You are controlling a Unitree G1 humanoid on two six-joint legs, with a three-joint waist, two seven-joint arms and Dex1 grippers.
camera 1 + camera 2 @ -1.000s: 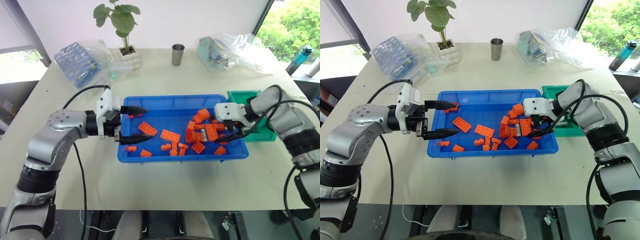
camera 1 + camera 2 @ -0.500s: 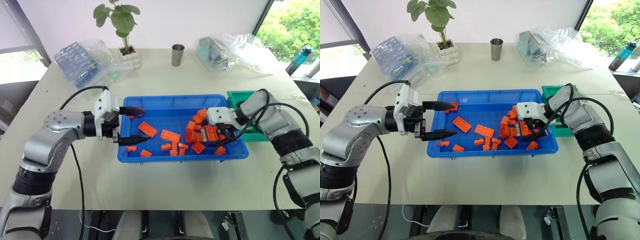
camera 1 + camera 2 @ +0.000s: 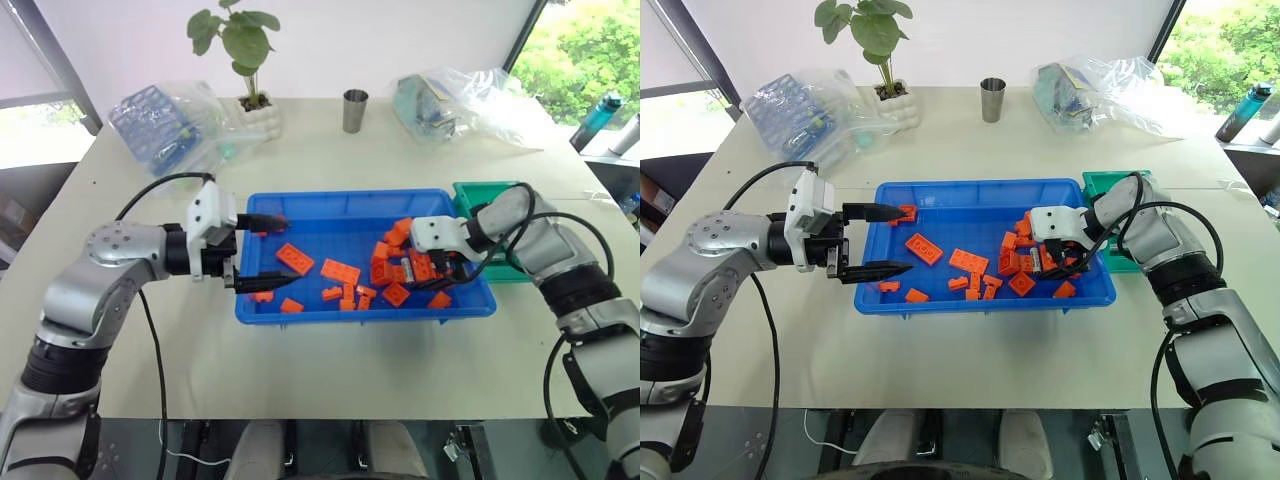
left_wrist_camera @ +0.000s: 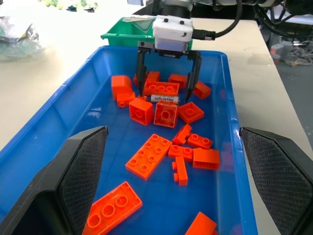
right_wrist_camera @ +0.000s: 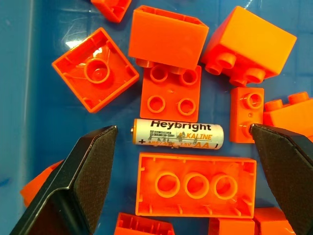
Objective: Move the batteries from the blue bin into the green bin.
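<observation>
One battery [image 5: 178,135], a silver cylinder with a printed label, lies flat on the floor of the blue bin [image 3: 340,197] among orange bricks [image 5: 167,105]. My right gripper [image 5: 183,127] hangs open just above it, one finger on each side of its ends, not touching. That battery [image 4: 165,100] also shows in the left wrist view, under the right gripper. My left gripper [image 3: 292,250] is open and empty, level over the bin's left end. The green bin [image 3: 480,192] stands against the blue bin's right side, behind my right arm; its inside is hidden.
Loose orange bricks [image 3: 340,272] are scattered over the blue bin, piled thickest at its right end. At the back of the table stand a potted plant [image 3: 255,112], a metal cup [image 3: 356,108], a wrapped blue rack [image 3: 160,125] and a plastic bag [image 3: 470,100].
My right gripper has come down and to the left, from beside the green bin into the brick pile over the battery. The left arm has stayed put.
</observation>
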